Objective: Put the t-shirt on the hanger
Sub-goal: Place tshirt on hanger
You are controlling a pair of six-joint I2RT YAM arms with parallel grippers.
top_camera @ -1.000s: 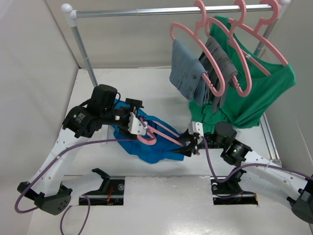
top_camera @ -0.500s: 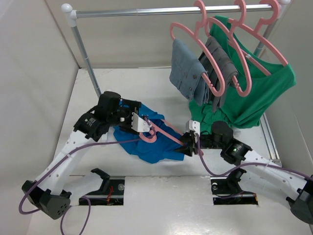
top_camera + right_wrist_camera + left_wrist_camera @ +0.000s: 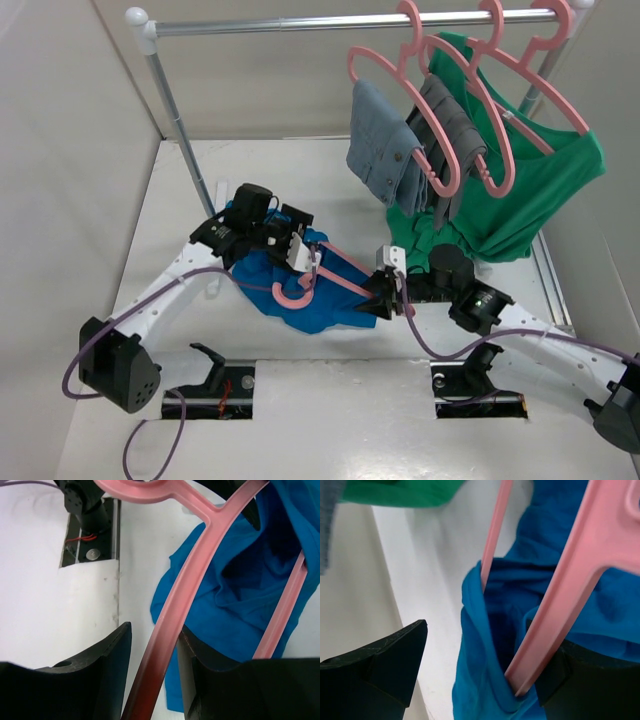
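Jaws of the right gripper (image 3: 155, 632) are drawn in narrow and clamp one arm of the hanger (image 3: 200, 545), which runs up between the two black fingers (image 3: 90, 680). On the left gripper (image 3: 487, 640) the jaws stand wide. One finger is over bare table (image 3: 170, 220), apart from the cloth. The other is just beside the hanger's thick arm, though I cannot tell if they touch.

From above, the hanger lies slanted between the two grippers. Its hook curls toward the near left and its gripped end points right. It is held up with one end in the t-shirt (image 3: 320, 305), a crumpled blue heap on the table between the arms, a little left of centre. In the left wrist view the end of the thick arm is tucked into a fold of the blue cloth, and the thin lower bar slips under the cloth's edge.

At the far right, a rail (image 3: 350, 22) carries more pink hangers with grey clothes (image 3: 380, 140) and a green shirt (image 3: 540, 190).
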